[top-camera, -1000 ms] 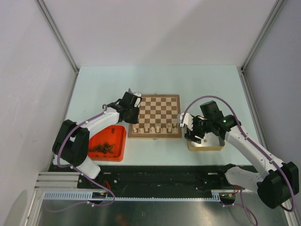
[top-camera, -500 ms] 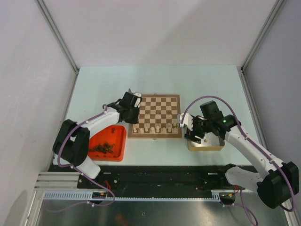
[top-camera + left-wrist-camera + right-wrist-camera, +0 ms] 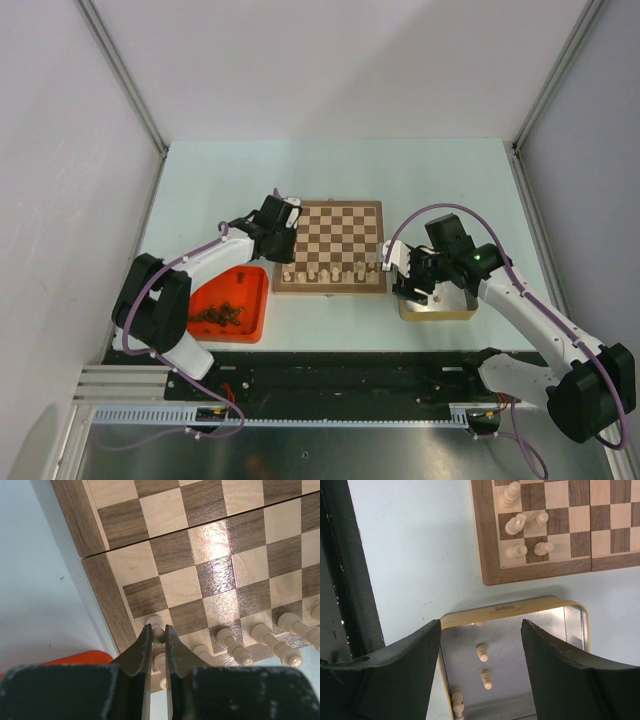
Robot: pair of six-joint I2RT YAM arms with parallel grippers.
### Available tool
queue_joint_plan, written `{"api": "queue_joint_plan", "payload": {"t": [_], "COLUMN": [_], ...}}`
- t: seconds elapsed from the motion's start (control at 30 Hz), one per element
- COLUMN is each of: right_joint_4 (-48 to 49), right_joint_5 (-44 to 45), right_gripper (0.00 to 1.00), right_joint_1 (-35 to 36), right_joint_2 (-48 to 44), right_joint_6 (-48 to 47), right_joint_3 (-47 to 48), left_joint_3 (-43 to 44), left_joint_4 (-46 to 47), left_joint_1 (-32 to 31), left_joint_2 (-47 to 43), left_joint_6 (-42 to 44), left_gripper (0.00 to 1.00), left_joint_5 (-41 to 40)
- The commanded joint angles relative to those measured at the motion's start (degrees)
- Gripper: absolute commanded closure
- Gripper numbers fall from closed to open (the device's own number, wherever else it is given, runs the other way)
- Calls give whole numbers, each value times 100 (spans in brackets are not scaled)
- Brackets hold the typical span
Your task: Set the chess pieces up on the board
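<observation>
A pale chess piece (image 3: 157, 629) is pinched in the nearly shut left jaws by the near-left corner of the board (image 3: 215, 545), apparently for placing there, while the right jaws are held wide and empty above the tin (image 3: 510, 609) of remaining pieces (image 3: 482, 652).

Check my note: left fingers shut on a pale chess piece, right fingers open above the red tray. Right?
One error: the right fingers are open above the gold tin, as the right wrist view shows. The left fingers are indeed shut on a pale chess piece.
</observation>
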Motion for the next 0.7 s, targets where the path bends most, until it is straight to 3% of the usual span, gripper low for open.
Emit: {"api": "queue_joint_plan", "payload": {"t": [0.0, 0.53, 0.67], "right_joint_4": [-24, -24, -33], "right_joint_5": [28, 36, 28], "right_gripper": [30, 30, 30], "right_joint_1": [20, 20, 20], "right_joint_2": [19, 45, 63], "right_joint_6": [-54, -54, -62], "right_joint_3": [159, 159, 159], "left_joint_3": [1, -87, -70], "left_joint_4": [32, 6, -3], "left_joint_1": [-34, -25, -26], "left_joint_2": [-127, -153, -162], "left_joint_6": [-86, -104, -112], "left_gripper": [92, 92, 86], "left_joint_5": [35, 44, 27]}}
